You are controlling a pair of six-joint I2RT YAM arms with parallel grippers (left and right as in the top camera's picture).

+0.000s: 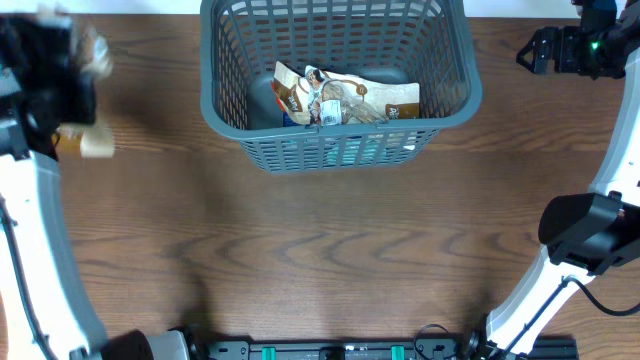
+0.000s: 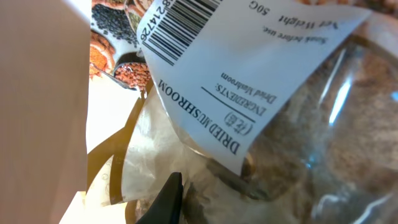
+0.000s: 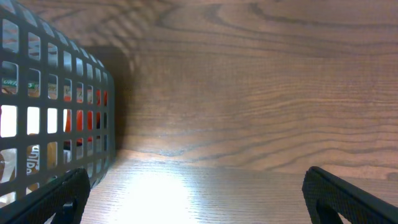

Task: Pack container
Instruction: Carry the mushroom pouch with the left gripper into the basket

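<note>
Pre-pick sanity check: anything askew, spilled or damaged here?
Nothing stands out. The basket sits upright on the table, packets inside it, nothing spilled. The dried mushroom packet at the left wrist looks intact.

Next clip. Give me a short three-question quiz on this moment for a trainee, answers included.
1. True or false: the right gripper is shut on a food packet.
2. The clear plastic packet with the white label, held in the left gripper, reads: A) dried mushroom, B) green tea, C) rice noodles.
3. Fill in: the brown-and-white food packets lie ____ the large dark grey slotted plastic basket.
Key: 1 false, its jaws stand open and empty; 2 A; 3 inside.
</note>
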